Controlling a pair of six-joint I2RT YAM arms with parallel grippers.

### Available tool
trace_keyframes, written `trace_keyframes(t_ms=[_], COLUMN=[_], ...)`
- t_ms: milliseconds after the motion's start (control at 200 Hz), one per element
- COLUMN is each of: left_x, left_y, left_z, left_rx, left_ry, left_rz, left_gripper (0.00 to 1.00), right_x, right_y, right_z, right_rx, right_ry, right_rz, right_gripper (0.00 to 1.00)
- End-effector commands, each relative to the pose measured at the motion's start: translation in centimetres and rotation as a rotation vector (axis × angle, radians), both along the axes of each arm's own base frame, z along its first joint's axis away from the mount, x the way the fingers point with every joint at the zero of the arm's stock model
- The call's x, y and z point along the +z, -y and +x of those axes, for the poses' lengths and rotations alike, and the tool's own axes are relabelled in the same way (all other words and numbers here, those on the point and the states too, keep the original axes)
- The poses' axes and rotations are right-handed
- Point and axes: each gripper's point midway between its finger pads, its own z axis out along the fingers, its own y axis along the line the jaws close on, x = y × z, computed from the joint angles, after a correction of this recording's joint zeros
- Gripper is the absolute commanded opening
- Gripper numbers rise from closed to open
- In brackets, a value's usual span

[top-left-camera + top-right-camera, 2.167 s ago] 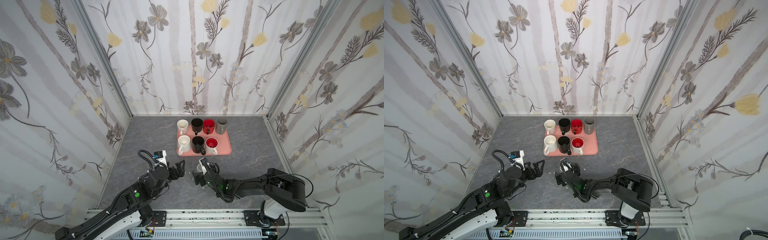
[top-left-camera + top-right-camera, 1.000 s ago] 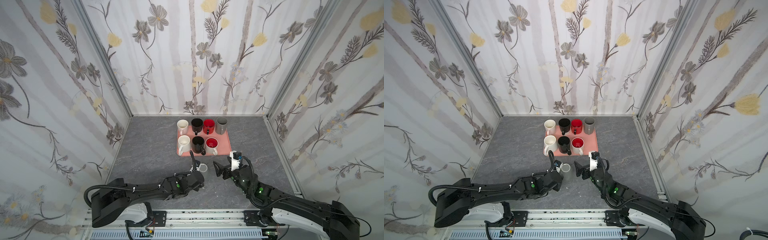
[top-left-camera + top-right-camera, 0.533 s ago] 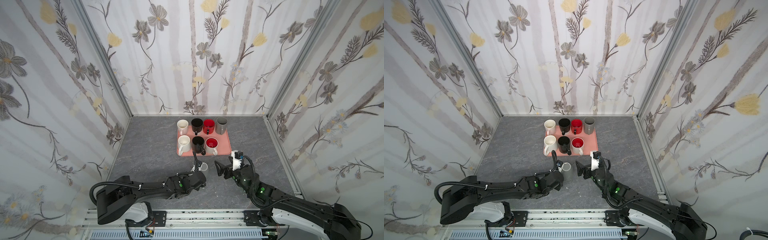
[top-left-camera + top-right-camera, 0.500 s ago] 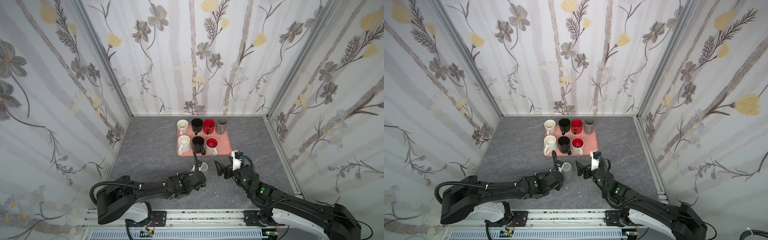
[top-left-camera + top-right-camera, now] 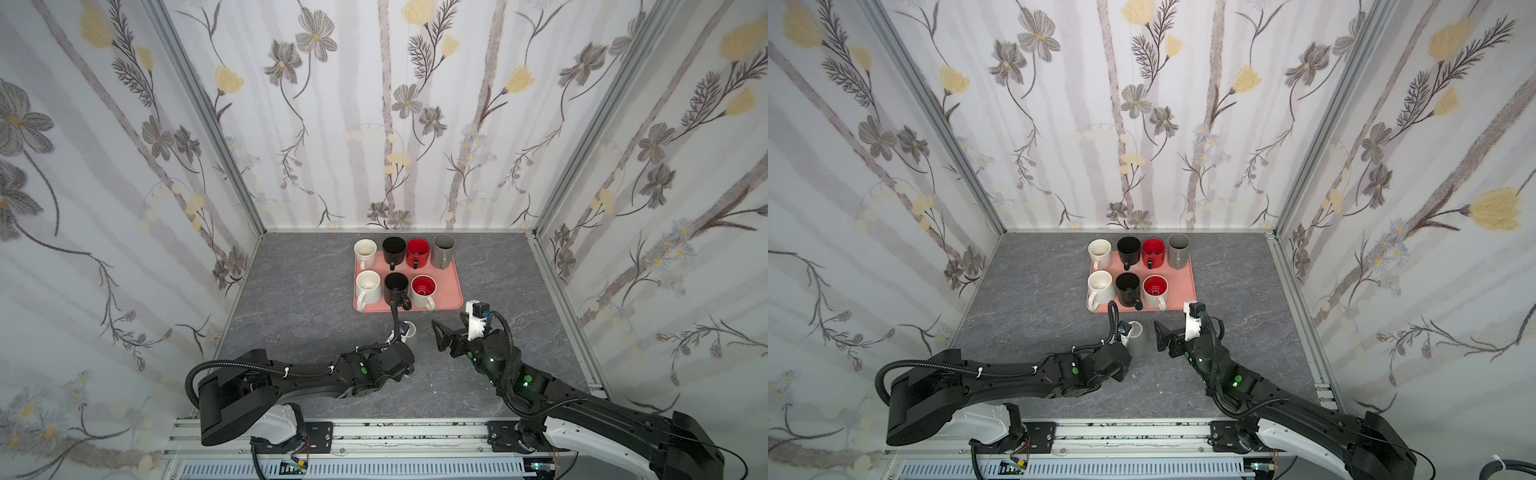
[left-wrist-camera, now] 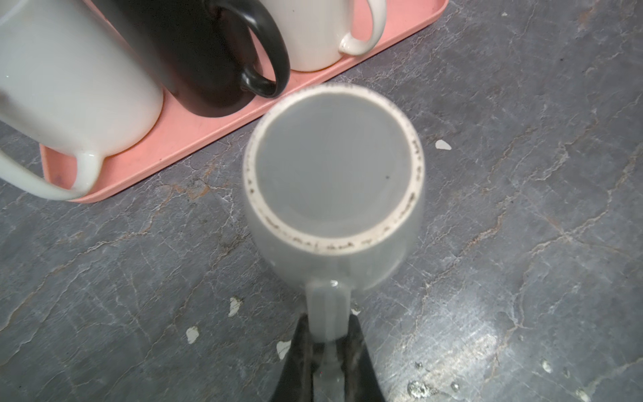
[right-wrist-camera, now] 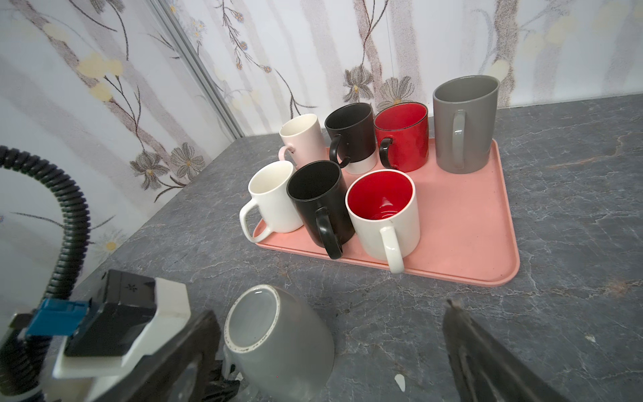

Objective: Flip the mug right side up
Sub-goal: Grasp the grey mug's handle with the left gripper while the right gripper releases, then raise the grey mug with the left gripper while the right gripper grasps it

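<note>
Black jointed arms (image 5: 316, 374), ribbed cables (image 5: 187, 380), white bases (image 5: 278, 422)

We see a grey mug (image 6: 334, 174), its base ringed pale with brown specks. At its 12 o'clock in a top view, the tray (image 5: 1181, 291) is salmon pink. Along the tray's 12 o'clock edge: pinkish-white mug (image 7: 302, 139), black-and-white mug (image 7: 351, 135), red mug (image 7: 403, 135) with black handle, tall grey mug (image 7: 466, 121). Along 6 o'clock: white mug (image 7: 275, 198), black mug (image 7: 320, 202), red-lined white mug (image 7: 386, 219). The tabletop (image 5: 299, 299) is dark grey, veined pale. The walls (image 5: 374, 104) are white, flowered grey and yellow.

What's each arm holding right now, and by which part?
The left tool grips the grey mug by its handle; the right tool, open, holds nothing.
</note>
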Motion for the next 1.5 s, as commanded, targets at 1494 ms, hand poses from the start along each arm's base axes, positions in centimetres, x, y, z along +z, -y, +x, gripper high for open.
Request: trace_keyframes(t_ms=[1494], left_x=[10.6], left_y=[2.8], left_z=[0.4], left_rx=[-0.005], left_ry=[0.157], left_rz=[-0.353], left_gripper=[0.0], right_x=[1.0], right_y=[-1.1], right_z=[-2.3], right_rx=[0.135], right_ry=[-0.01], right_rz=[0.213], right_gripper=[0.99])
